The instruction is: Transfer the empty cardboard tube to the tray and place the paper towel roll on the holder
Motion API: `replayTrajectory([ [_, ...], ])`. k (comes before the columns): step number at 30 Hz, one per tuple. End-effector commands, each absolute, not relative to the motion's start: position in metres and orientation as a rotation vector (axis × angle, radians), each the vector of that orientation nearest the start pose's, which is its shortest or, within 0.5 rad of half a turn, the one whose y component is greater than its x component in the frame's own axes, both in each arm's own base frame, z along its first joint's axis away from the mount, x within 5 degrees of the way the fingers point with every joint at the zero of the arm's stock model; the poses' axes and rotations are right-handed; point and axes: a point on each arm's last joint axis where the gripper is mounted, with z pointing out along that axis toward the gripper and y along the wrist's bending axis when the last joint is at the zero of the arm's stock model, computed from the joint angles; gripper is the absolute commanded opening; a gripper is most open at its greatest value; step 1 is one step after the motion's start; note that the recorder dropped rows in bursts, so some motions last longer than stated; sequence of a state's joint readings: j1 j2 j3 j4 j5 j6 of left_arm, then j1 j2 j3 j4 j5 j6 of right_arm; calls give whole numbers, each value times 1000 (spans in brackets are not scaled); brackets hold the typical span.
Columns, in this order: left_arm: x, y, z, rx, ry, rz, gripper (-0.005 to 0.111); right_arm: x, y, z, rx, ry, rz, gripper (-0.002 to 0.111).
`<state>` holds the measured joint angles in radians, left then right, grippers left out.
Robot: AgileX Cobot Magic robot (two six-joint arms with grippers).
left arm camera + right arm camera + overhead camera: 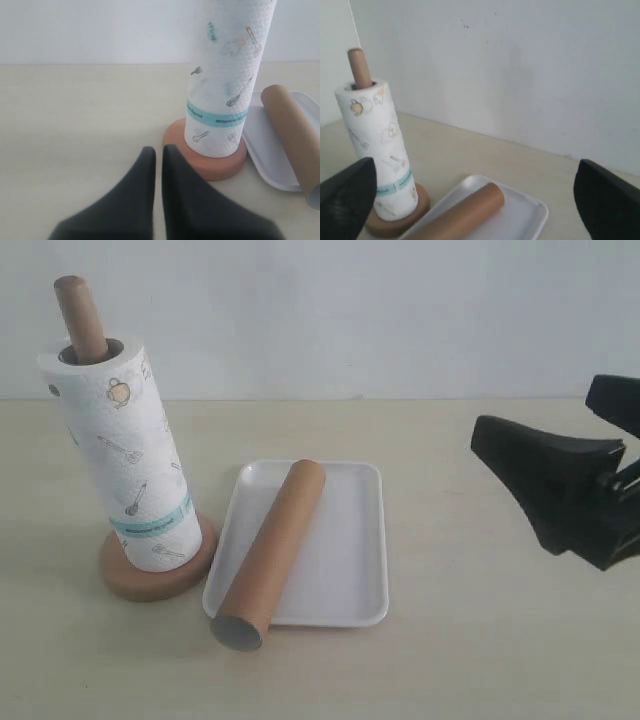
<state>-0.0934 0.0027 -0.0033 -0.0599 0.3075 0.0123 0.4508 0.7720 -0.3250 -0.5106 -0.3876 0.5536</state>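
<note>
Well, teal-band writing on the paper towel roll (pixel 227 75) is illegible.

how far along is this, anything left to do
Both steps look done: the paper towel roll sits on the holder, and the empty cardboard tube lies in the tray, its near end overhanging the rim. Nothing is in hand: the left gripper is shut and empty, the right gripper open, both clear of the objects. Nothing appears left.

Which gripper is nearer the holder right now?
Left. The left gripper is short of the holder base; the right gripper hangs beyond the tray, well apart.
</note>
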Motion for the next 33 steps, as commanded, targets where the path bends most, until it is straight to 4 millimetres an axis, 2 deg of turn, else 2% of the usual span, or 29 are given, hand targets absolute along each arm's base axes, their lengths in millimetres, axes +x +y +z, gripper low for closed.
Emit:
replayTrajectory([
  [1,54,-7,186,56,1789,-113,4,128,87,293,-449,1384,656,105],
  [5,54,-7,186,56,1789,-113,4,124,89,300,-444,1312,713,105],
  [12,54,-7,186,56,1789,-113,4,129,84,302,-316,1326,751,105],
  [18,54,-7,186,56,1789,-113,4,130,82,301,-274,1345,755,104],
  [20,54,-7,186,56,1789,-113,4,131,82,298,-271,1380,740,95],
  [22,54,-7,186,56,1789,-113,4,133,81,293,-268,1432,716,75],
  [24,54,-7,186,56,1789,-113,4,135,80,286,-261,1509,681,41],
  [26,54,-7,186,56,1789,-113,4,136,78,279,-253,1590,643,1],
  [29,54,-7,186,56,1789,-113,4,138,75,270,-217,1695,610,6],
  [33,54,-7,186,56,1789,-113,4,138,73,266,-212,1738,588,7],
])
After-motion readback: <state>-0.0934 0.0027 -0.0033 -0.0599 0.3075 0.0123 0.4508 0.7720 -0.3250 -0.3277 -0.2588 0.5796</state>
